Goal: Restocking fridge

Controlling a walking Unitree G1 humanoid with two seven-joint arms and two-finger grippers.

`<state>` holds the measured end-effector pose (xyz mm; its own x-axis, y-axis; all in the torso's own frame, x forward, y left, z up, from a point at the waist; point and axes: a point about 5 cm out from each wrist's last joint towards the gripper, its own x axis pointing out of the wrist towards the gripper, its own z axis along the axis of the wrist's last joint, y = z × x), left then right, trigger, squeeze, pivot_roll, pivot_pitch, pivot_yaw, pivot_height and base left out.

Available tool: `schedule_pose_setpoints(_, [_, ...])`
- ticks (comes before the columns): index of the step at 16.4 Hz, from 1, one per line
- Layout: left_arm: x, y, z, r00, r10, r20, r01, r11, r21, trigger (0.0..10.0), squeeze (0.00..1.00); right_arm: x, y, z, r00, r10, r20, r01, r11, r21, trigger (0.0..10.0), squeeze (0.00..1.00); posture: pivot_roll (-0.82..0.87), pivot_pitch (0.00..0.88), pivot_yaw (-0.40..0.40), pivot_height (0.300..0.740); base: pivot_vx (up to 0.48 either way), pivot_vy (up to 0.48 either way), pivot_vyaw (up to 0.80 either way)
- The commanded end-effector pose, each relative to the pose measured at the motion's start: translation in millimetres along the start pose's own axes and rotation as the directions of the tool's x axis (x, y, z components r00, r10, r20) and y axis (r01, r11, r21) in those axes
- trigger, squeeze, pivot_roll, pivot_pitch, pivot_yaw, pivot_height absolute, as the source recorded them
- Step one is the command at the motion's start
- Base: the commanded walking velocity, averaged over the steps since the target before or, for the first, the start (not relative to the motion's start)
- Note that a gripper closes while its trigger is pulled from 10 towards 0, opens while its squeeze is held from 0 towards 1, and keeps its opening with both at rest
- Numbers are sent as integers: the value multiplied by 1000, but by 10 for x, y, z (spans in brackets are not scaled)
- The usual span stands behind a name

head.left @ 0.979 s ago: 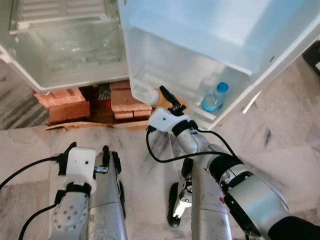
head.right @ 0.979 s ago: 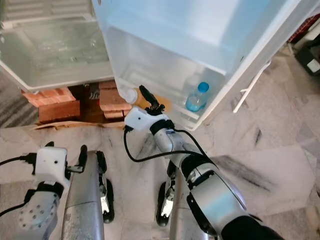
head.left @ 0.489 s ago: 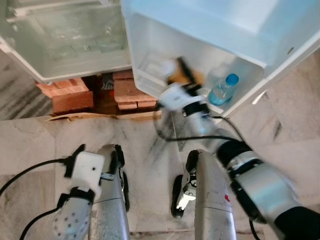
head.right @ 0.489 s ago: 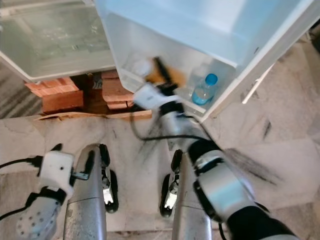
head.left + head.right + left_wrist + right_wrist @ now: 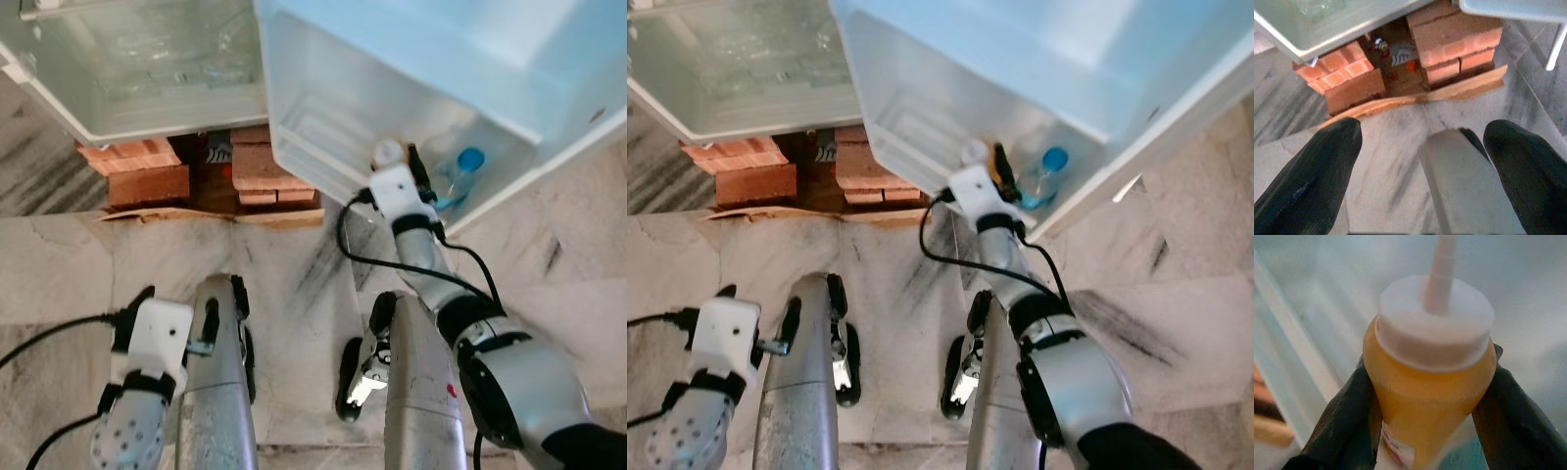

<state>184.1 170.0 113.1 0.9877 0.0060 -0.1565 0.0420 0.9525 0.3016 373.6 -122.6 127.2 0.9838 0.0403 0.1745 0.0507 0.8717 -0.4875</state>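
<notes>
— Holding anything on the right?

— Yes. My right gripper (image 5: 1425, 396) has its two black fingers (image 5: 1344, 421) pinching an orange squeeze bottle (image 5: 1425, 396) with a white cap and nozzle, one finger on each side of its body. From the head views, the bottle (image 5: 1000, 163) sits inside the lowest shelf of the open fridge door (image 5: 323, 147), just beside a clear water bottle with a blue cap (image 5: 458, 174) that stands in the same door shelf.

— And your left?

— My left gripper (image 5: 1425, 142) hangs low over the floor, fingers (image 5: 1312, 176) spread wide apart, nothing between them.

— What's around you?

— I see the fridge body (image 5: 147, 108) open to the robot's left of the door, its lower compartment showing a clear drawer. The fridge rests on stacks of red bricks (image 5: 1449, 44), with a strip of cardboard (image 5: 1400, 100) lying along their front edge and some small clutter in the gap between the brick stacks. The floor (image 5: 59, 274) is grey-veined marble tile. My own silver legs (image 5: 220, 382) and black feet stand on it, close to the door.
</notes>
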Motion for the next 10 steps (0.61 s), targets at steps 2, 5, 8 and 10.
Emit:
schedule_pose_setpoints(2, [24, -42, -69, 999, -4, -38, 4, 1000, -8, 10000, 0, -188, -58, -412, 976, -8, -220, 18, 999, 42, 10000, 0, 273, 456, -60, 553, 0, 0, 0])
schedule_pose_setpoints(5, [93, -92, -82, 999, -17, -32, 17, 1000, -15, 10000, 0, -107, -247, -404, 969, -55, -241, 78, 993, 87, 10000, 1000, 257, 419, -59, 553, 0, 0, 0])
schedule_pose_setpoints(8, [248, -86, -78, 1000, -19, -15, 19, 1000, -8, 10000, 0, 67, -336, -164, 989, -42, -143, 64, 986, 154, 10000, 1000, 240, 368, -52, 553, 0, 0, 0])
schedule_pose_setpoints(10, [356, -88, -119, 999, -24, -29, 24, 1000, -8, 10000, 0, 219, -412, 65, 996, -46, -71, 57, 985, 164, 10000, 1000, 218, 319, -45, 553, 0, 0, 0])
